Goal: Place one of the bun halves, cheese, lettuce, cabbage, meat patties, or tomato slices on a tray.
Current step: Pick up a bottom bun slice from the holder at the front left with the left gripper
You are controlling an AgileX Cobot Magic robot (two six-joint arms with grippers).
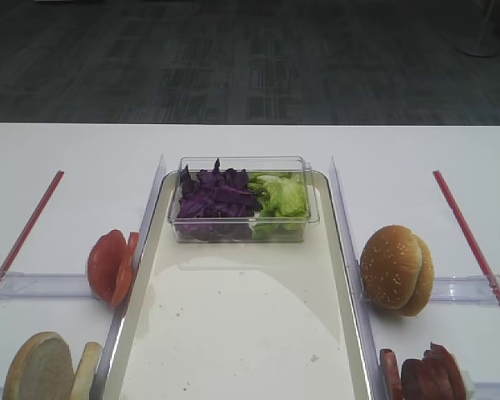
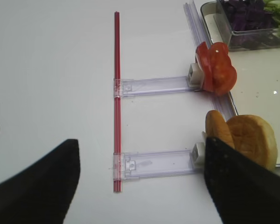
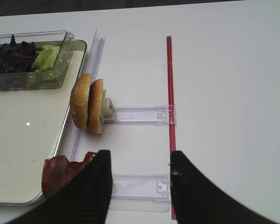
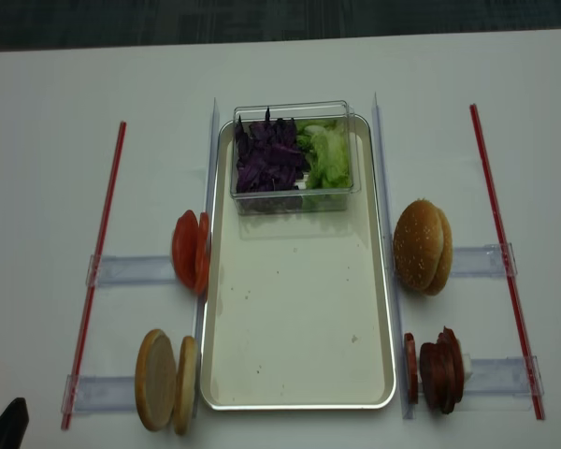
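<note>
Little of the robot shows. Both sets of jaws are matte black with smooth, curved, tapering outlines. The right gripper carries one pale speck on an inner edge; the left gripper is plain, unmarked.

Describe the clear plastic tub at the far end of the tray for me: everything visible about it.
The clear plastic tub is a shallow rectangular container with a rolled rim and no lid. It stands upright on the far end of the long cream-white tray, spanning most of its width. Inside, dark purple shredded cabbage fills the left part and light green crinkled lettuce the right, the two touching in the middle. No gripper is near the tub.
</note>
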